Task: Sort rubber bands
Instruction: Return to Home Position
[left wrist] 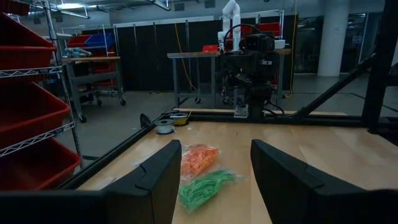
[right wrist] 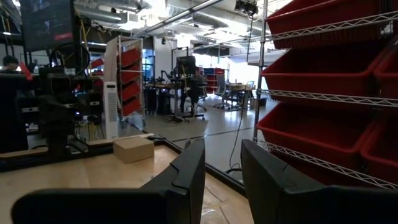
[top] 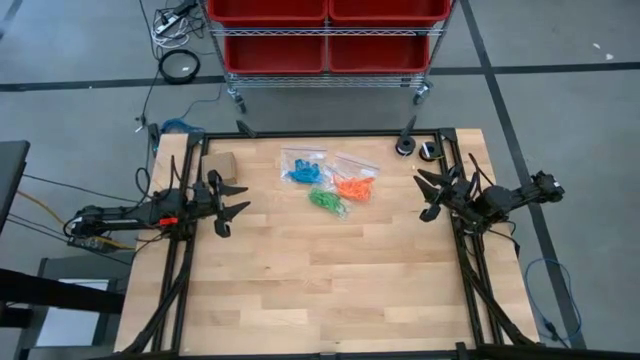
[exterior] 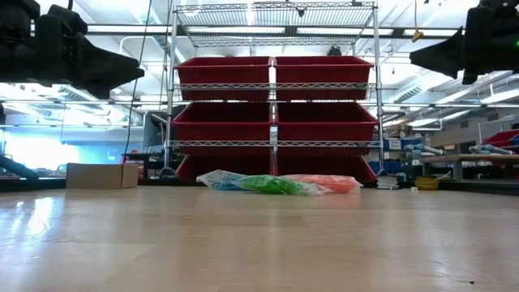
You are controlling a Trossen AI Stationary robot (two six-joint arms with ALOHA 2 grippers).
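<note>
The rubber bands lie in three clear bags at the far middle of the wooden table: blue [top: 302,172], orange [top: 354,187] and green [top: 327,201]. In the low view the bags rest flat on the tabletop, green [exterior: 268,184] in front. My left gripper [top: 232,205] hovers open above the table's left side, pointing level toward the bags; orange [left wrist: 199,158] and green [left wrist: 202,188] show between its fingers, farther off. My right gripper [top: 428,195] hovers above the right side, open by a narrower gap [right wrist: 222,180], with nothing in it.
A small tan cardboard box [top: 222,166] stands at the far left of the table. Two small round things [top: 405,146] sit at the far right corner. A wire shelf with red bins [top: 325,35] stands beyond the far edge. Black frame rails [top: 180,280] run along both sides.
</note>
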